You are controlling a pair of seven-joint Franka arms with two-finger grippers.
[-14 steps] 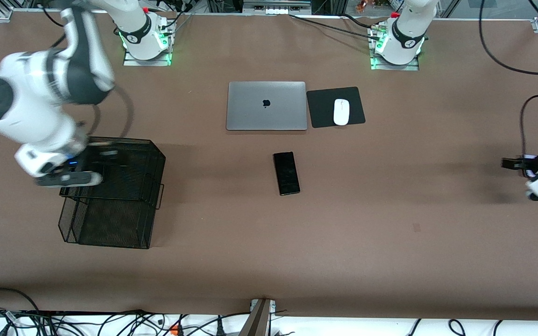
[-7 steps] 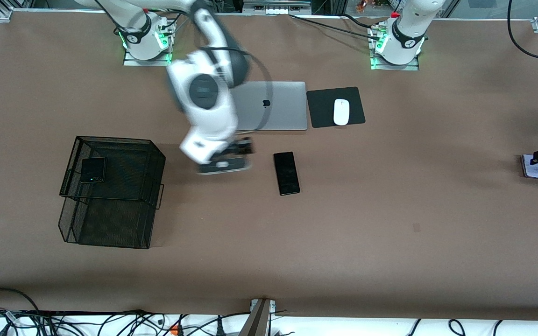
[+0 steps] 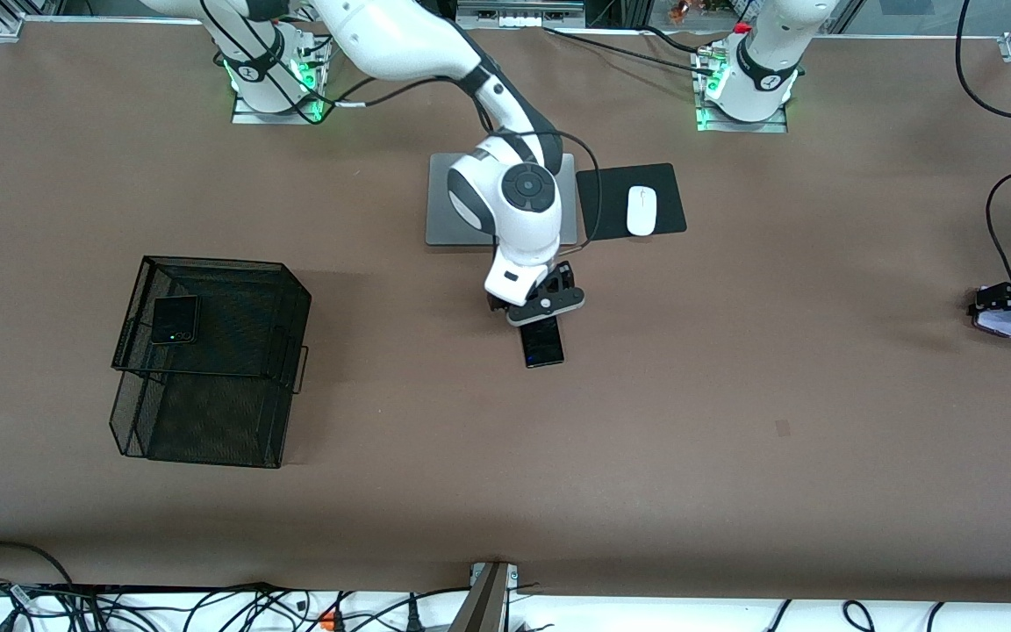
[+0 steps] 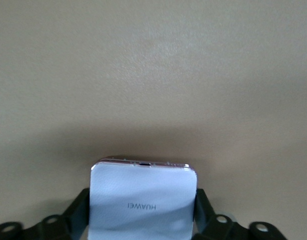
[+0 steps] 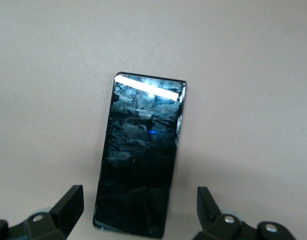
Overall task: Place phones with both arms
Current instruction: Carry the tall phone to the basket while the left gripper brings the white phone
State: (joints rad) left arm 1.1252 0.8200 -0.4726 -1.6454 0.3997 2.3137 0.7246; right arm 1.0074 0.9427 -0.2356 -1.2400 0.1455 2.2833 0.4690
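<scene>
**Two tools, three phones**

The right tool (image 3: 541, 307), fingers wide apart, sits over the long black phone (image 3: 543, 341) at the middle of the frame. The left tool (image 3: 993, 307) grips the pale phone (image 4: 142, 202) at the right edge, low over the worktop (image 3: 734, 421). The small black phone (image 3: 175, 319) lies on the mesh basket (image 3: 207, 412), at the left.

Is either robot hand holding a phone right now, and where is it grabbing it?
The left gripper squeezes the lavender-white phone by its two side edges. The right gripper holds nothing; its jaws stand open around the long black phone.
</scene>
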